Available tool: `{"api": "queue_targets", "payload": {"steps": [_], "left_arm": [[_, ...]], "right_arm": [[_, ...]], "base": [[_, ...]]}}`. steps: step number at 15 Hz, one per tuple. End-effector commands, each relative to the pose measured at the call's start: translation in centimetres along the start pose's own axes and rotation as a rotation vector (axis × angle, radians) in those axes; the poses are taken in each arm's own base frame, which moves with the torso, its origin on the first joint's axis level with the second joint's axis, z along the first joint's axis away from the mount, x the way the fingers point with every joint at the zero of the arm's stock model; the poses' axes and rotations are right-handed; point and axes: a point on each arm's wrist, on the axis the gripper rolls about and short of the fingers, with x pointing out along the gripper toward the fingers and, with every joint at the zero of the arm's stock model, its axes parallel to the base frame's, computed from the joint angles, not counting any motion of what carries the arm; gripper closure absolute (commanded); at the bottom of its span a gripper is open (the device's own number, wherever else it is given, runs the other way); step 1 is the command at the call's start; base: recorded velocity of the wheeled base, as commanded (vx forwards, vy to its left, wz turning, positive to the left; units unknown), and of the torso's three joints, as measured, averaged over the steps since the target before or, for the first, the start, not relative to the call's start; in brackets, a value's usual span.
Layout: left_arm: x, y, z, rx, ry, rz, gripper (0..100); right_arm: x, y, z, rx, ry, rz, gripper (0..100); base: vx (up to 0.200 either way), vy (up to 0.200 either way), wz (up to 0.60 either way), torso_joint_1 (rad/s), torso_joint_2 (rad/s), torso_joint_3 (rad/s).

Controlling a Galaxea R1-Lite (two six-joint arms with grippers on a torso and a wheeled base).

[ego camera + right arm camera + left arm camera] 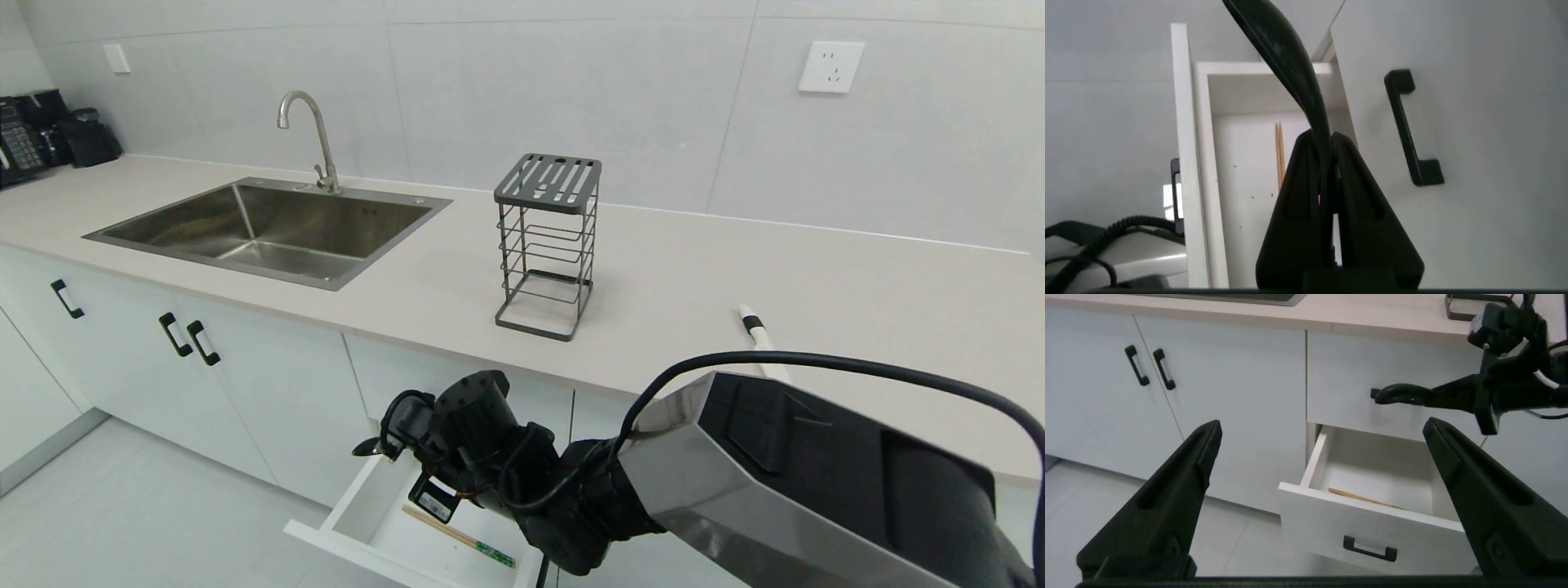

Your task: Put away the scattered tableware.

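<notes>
My right gripper (390, 434) is shut on the handle of a black spoon (366, 447) and holds it over the open white drawer (326, 535) below the counter. In the right wrist view the spoon (1282, 57) sticks out from the closed gripper (1323, 163), with the drawer (1184, 122) beneath it. A pair of wooden chopsticks (457, 535) lies in the drawer. A white-handled utensil (755, 327) lies on the counter at the right. My left gripper (1323, 429) is open and empty, facing the drawer (1372, 531) and the spoon (1404, 394) from farther out.
A dark wire rack (547, 245) stands mid-counter. The steel sink (269, 229) with its faucet (314, 135) is to the left. Cabinet doors with black handles (188, 339) sit left of the drawer. Another black handle (1413, 131) is on the front beside the drawer.
</notes>
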Motion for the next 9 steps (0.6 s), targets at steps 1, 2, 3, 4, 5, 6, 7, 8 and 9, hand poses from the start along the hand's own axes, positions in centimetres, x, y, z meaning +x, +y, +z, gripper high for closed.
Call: {"api": "queue_targets", "payload": {"steps": [1,2,3,4,5,6,7,8,9], "left_arm": [[0.0,0.0,0.0,0.000,-0.001,0.000,0],[0.0,0.0,0.0,-0.001,0.000,0.000,0],[0.0,0.0,0.0,0.001,0.000,0.000,0],[0.0,0.0,0.0,-0.001,0.002,0.000,0],[0.0,0.0,0.0,0.001,0.002,0.000,0],[0.0,0.0,0.0,0.001,0.002,0.000,0],[0.0,0.0,0.0,0.001,0.000,0.000,0],[0.0,0.0,0.0,-0.001,0.000,0.000,0],[0.0,0.0,0.0,0.001,0.002,0.000,0]], "right_arm": [[0.5,-0.2,-0.6,0.004,0.040,0.004,100],[0.9,-0.1,-0.9,0.006,0.046,0.006,100],[1.3,0.0,-1.0,0.006,0.043,0.005,100],[2.0,0.0,-0.9,0.007,0.030,0.001,100],[2.5,0.0,-1.0,0.007,0.024,-0.001,100],[2.6,-0.1,-0.9,0.008,0.018,-0.004,100],[2.7,-0.1,-0.9,0.008,0.018,-0.004,100],[3.0,0.0,-1.0,0.009,0.015,-0.005,100],[3.1,-0.2,-1.0,0.010,0.013,-0.008,100]], "base": [[0.000,0.000,0.00,0.000,0.00,0.000],[0.000,0.000,0.00,0.000,0.00,0.000],[0.000,0.000,0.00,0.000,0.00,0.000],[0.000,0.000,0.00,-0.056,0.09,0.056],[0.000,0.000,0.00,-0.134,0.27,0.144],[0.000,0.000,0.00,-0.198,0.36,0.188],[0.000,0.000,0.00,-0.212,0.44,0.203],[0.000,0.000,0.00,-0.242,0.45,0.242],[0.000,0.000,0.00,-0.242,0.48,0.227]]}}
